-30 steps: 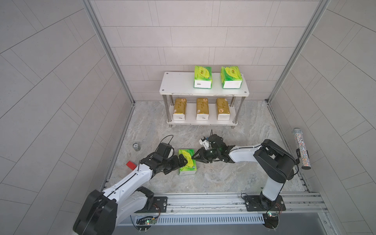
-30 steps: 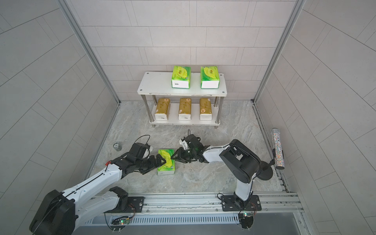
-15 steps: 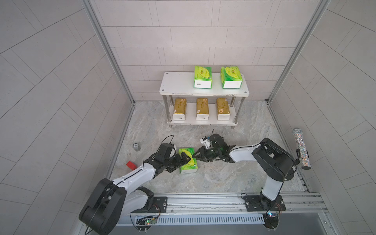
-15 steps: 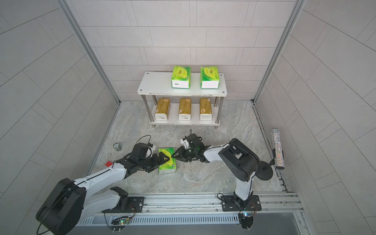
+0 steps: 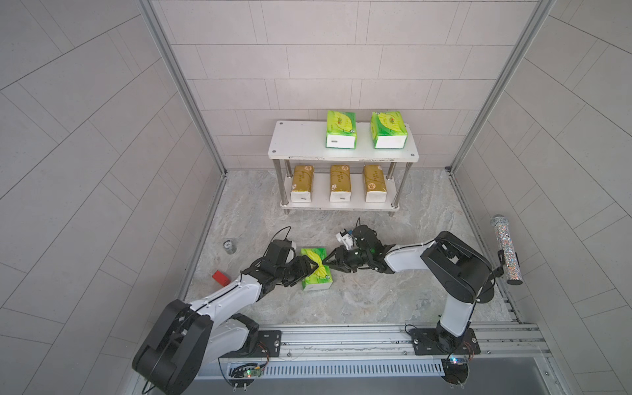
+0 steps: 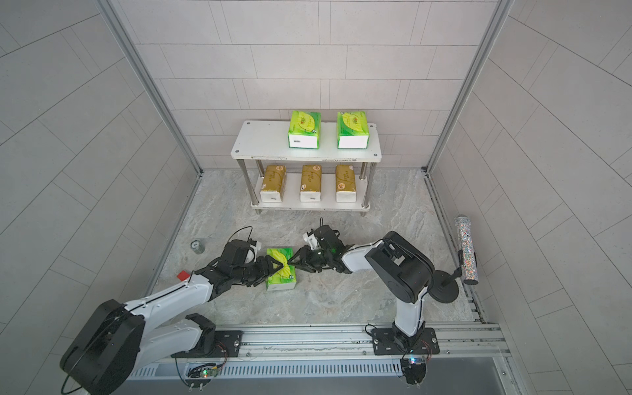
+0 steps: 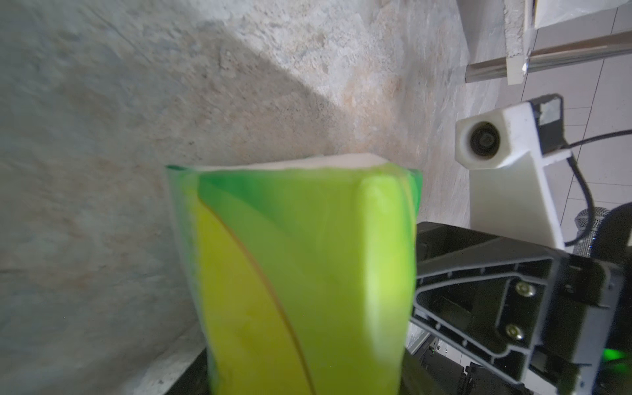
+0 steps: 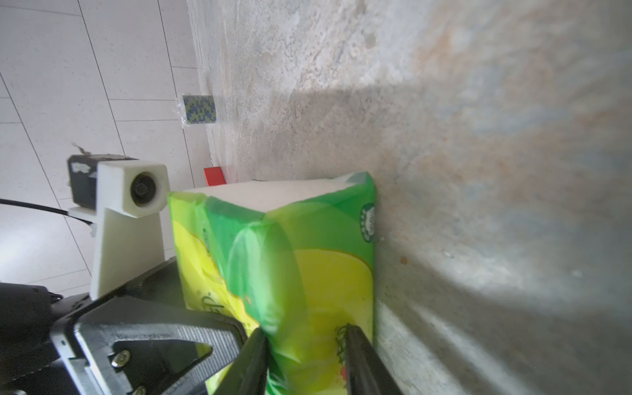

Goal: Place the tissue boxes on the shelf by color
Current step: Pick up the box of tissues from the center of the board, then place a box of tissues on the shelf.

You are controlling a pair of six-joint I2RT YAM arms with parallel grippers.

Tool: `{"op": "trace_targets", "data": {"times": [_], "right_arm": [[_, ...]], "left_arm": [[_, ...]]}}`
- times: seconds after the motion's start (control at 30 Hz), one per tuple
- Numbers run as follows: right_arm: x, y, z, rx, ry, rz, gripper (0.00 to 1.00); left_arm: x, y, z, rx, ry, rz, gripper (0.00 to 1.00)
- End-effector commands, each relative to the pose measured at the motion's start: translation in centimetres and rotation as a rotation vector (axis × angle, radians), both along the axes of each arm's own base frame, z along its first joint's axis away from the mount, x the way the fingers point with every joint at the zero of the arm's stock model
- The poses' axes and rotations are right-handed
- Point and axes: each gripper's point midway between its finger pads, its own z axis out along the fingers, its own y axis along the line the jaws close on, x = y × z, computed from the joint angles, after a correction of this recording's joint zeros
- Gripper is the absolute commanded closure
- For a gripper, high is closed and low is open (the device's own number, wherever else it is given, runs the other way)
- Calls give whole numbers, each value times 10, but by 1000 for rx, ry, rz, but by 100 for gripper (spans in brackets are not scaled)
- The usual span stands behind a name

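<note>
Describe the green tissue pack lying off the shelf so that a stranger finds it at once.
From the white two-tier shelf at the back wall, come forward over the floor to where the left claw and right claw meet. The green tissue pack lies there. Only it is off the shelf; the other green packs stand on the top board.

That pack (image 5: pixel 313 254) down on the desk (image 5: pixel 376 301) is loud lime green and yellow, leaf print, white ends. Same look on the two top packs (image 5: pixel 341 133) (image 5: pixel 389 129). Lower packs (image 5: pixel 302 182) (image 5: pixel 340 182) (image 5: pixel 374 182) are gold-brown, also white-ended. Shelf (image 5: pixel 297 142): white boards, shiny metal legs. Desk is marbled grey-beige. Little red block (image 5: pixel 220 277), glittery silver tube (image 5: pixel 506 249). Arms (image 5: pixel 232 294) (image 5: pixel 407 254) are white and black.
</note>
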Motion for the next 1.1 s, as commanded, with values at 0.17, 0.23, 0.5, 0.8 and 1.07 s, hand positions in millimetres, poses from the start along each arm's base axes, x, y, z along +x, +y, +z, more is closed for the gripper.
{"op": "trace_targets", "data": {"times": [0.17, 0.23, 0.5, 0.8, 1.07], "right_arm": [[20, -28, 40, -87, -91, -53, 29], [31, -41, 74, -49, -157, -90, 26], [43, -122, 163, -149, -351, -196, 19], [31, -138, 156, -236, -332, -167, 19], [11, -135, 155, -302, -329, -72, 20]], "left_arm": [[16, 21, 61, 163, -159, -18, 42], [19, 27, 77, 202, -194, -29, 42], [40, 23, 184, 185, -383, -48, 40], [86, 25, 343, 242, -659, 23, 38], [165, 38, 388, 163, -697, 143, 37]]}}
